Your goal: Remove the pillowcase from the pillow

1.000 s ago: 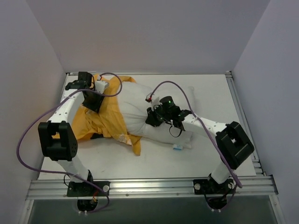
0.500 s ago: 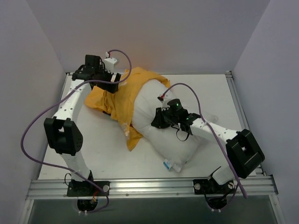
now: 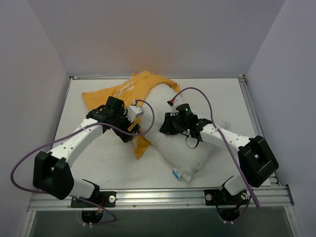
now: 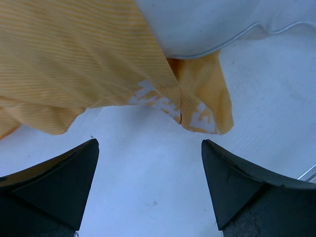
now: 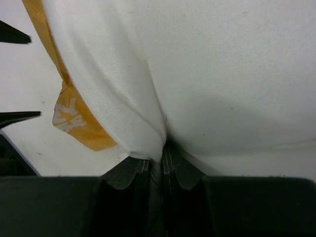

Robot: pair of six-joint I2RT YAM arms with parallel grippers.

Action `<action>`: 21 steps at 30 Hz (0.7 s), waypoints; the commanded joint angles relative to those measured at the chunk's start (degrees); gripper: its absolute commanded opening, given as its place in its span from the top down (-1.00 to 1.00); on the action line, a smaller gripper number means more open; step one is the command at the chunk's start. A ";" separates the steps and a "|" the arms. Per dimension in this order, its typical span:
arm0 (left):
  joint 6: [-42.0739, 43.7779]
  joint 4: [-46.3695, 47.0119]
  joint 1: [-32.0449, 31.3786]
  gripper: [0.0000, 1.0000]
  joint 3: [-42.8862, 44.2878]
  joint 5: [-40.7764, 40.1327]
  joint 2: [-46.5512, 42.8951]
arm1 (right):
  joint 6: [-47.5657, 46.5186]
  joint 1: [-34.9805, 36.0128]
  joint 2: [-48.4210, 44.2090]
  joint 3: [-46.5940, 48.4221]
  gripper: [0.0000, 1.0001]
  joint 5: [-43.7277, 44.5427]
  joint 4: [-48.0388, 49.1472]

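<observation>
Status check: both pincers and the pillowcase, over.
Left pincer open, empty, near pillowcase hem. Right pincer shut on pillow fabric. Pillow mostly bare, pillowcase bunched far-left. Nothing in the way.

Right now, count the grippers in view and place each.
2. The left gripper hangs open beside the loose edge of the pillowcase; the right gripper is shut on a fold of the pillow. None seems hidden.

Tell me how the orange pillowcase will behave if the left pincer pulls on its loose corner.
Probably floppy: the pillowcase lies crumpled in folds against the pillow. Likely light: its edge looks thin, so it should bunch, not slide flat. It may drag the pillow, though the right pincer pinches the pillow's fabric.
</observation>
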 commanded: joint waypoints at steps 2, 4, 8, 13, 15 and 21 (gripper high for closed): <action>-2.83 7.17 -5.66 -0.88 -0.95 -8.99 2.90 | 1.37 0.09 -0.28 -0.24 1.00 2.89 -3.90; -4.06 10.34 -6.55 -0.87 -2.10 -9.45 3.52 | 1.89 0.09 -0.45 -0.68 1.00 4.21 -3.54; -6.08 15.44 -6.73 -0.88 -4.83 -6.30 4.22 | 2.25 0.09 -0.54 -0.77 1.00 5.53 -3.71; -7.05 18.78 -6.47 -0.98 -5.97 -6.02 8.25 | 0.06 0.18 -0.10 0.46 1.00 7.02 -5.82; -6.97 19.49 -6.12 -0.53 -5.71 -6.99 10.54 | -0.83 0.09 -0.27 1.51 1.00 7.73 -7.14; -8.19 20.72 1.60 0.95 -5.45 -5.94 15.04 | -2.85 -2.71 -4.57 1.61 1.00 7.39 -9.16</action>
